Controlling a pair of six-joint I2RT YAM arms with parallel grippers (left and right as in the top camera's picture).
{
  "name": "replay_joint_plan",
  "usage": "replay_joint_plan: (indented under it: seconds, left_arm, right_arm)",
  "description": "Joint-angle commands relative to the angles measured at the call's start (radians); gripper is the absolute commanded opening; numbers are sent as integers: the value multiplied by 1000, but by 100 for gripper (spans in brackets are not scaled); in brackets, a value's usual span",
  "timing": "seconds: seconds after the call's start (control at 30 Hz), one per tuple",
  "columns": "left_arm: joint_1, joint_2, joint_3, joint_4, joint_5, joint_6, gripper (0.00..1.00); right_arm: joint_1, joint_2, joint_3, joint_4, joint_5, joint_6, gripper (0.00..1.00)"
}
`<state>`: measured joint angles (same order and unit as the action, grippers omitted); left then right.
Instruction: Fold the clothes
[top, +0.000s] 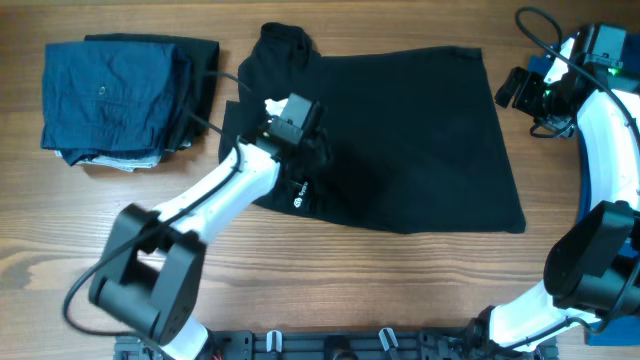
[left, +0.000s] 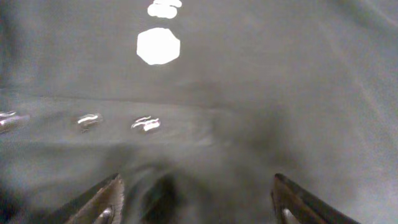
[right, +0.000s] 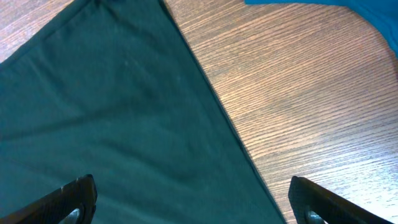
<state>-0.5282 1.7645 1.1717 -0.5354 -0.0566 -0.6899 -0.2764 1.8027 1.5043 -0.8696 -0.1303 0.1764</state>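
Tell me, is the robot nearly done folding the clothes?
Not yet. Done: a navy pile sits folded in a corner. In hand: the black shirt lies partly spread out, with the open left claw over it near the white logo. Left: folding that shirt, then a bright blue garment by the right claw.

1 black shirt (top: 420, 140) | 1 folded pile (top: 110, 100) | 1 blue garment (right: 373, 9)

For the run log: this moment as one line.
left gripper: open, over black shirt | right gripper: open, over shirt edge | navy stack: far left
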Motion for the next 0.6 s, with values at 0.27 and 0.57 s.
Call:
replay_joint_plan:
  seconds: [0.27, 0.57]
  left_arm:
    - [2, -164, 74, -475, -11, 220, 68]
    - [-94, -139, -72, -329, 11, 444, 45]
  right_arm:
    - [-2, -7, 8, 2, 2, -17, 100]
    - [-2, -7, 8, 2, 2, -17, 100]
